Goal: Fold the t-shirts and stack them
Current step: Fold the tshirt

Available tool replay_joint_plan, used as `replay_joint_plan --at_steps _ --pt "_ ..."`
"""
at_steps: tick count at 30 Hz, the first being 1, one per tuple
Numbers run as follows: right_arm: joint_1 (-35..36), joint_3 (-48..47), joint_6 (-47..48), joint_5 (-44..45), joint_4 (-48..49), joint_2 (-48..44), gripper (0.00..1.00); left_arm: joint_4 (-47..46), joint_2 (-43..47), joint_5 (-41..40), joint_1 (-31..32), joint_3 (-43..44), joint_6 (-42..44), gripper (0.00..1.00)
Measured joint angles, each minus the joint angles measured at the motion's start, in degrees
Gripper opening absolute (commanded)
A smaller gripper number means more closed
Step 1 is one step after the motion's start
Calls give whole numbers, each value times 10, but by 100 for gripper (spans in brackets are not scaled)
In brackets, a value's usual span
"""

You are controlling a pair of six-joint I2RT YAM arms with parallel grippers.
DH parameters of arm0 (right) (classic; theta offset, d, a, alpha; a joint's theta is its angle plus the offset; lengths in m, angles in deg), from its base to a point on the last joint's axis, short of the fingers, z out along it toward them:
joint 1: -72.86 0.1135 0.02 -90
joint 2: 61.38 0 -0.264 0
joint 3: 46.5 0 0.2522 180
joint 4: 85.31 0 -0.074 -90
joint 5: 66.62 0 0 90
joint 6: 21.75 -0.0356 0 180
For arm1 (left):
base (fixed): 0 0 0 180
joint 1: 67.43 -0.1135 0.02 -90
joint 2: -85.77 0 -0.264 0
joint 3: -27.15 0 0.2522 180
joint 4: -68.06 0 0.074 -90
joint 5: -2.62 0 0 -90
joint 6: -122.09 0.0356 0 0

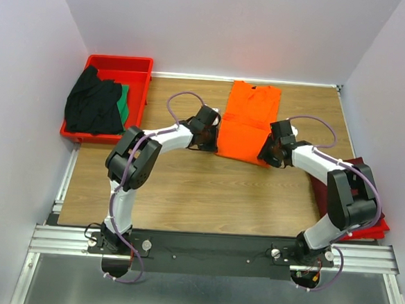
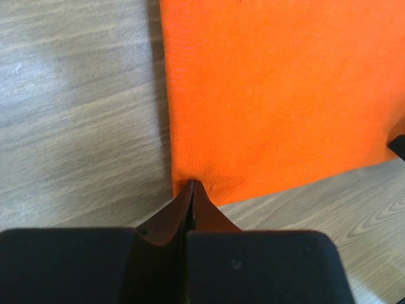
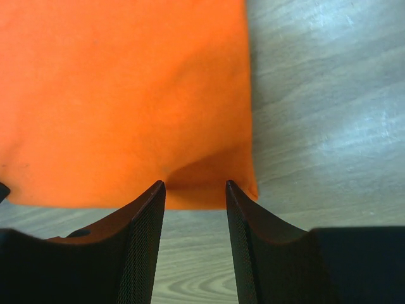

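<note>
As seen from above, the orange shirt [image 1: 246,120] is spread flat on the worktop [image 1: 186,192], midway along and toward the far edge. A black shirt [image 1: 91,106] and a green shirt [image 1: 125,101] are heaped in the tray [image 1: 118,64] at the far left corner; a maroon shirt [image 1: 321,195] lies at the right edge. From the left wrist, the left fingers [image 2: 180,212] are seen pressed together on the orange shirt's near left corner. From the right wrist, the right fingers [image 3: 142,221] are held apart, the near right corner just right of their tips, ungripped.

Cloth, wood grain, plastic, metal
Orange t-shirt [image 1: 247,124] is matt, finely woven cloth; the bench [image 1: 206,194] shows smooth wood grain; far-left tray [image 1: 125,64] is glossy red plastic; near rail [image 1: 64,238] is ribbed metal.
</note>
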Motion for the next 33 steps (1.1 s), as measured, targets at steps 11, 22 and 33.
replay_joint_plan --at_steps 11,22,33 --pt "0 21 -2 -2 0 -35 52 20 33 -8 5 -12 7 12" --pt "0 -76 11 39 -9 -21 76 35 10 -17 5 152 38 36" --pt "-7 -206 37 92 -1 170 76 32 -145 -21 4 223 37 29"
